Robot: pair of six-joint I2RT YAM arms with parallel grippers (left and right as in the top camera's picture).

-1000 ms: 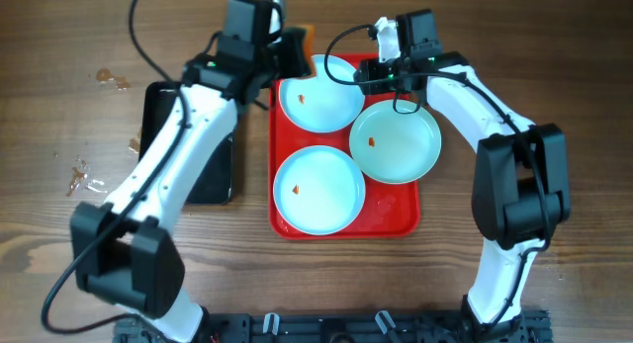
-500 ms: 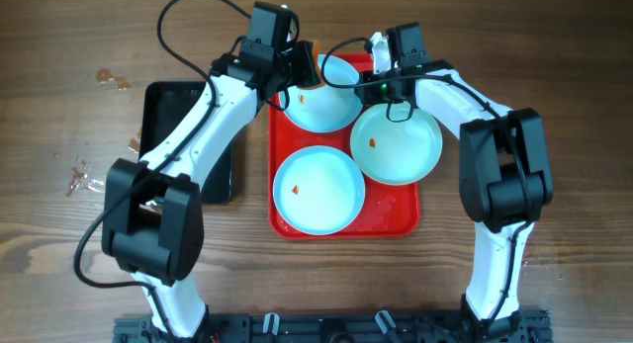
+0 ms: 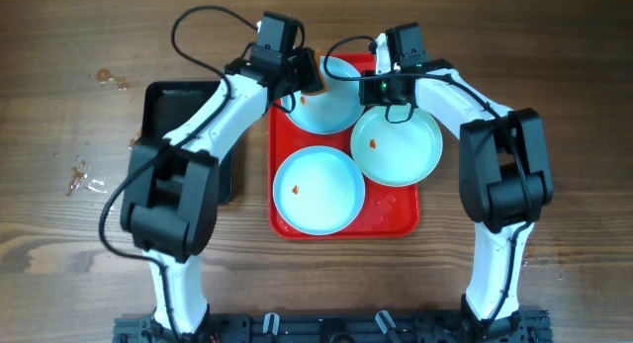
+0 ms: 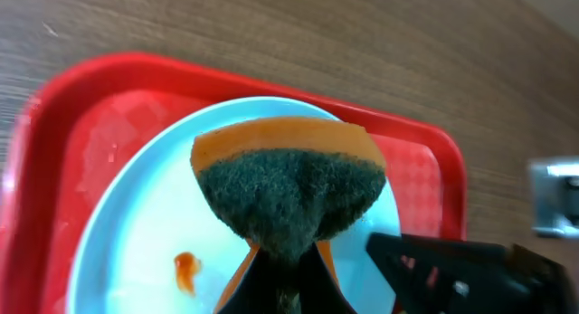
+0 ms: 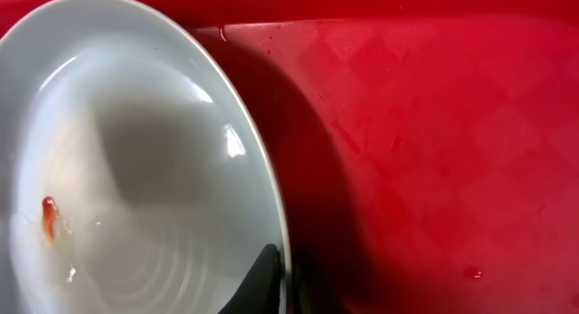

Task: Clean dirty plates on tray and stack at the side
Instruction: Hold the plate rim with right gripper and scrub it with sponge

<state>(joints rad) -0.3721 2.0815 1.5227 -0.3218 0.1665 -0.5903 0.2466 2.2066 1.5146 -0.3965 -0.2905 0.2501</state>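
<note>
The red tray holds three pale-blue plates: a back plate, a right plate and a front plate, each with a small orange spot. My left gripper is shut on an orange-and-dark-green sponge, which hangs over the back plate near its spot. At that plate's right edge my right gripper is shut, its fingers pinching the rim. In the right wrist view the gripper shows one finger inside the plate and one outside it.
A smaller black tray lies left of the red tray, partly under the left arm. Brown stains mark the wooden table at the far left. Both arms' cables loop over the back of the tray.
My left arm has swung right, bringing the sponge over the back plate. My right gripper has closed onto that plate's right rim. The plates have not visibly moved.
</note>
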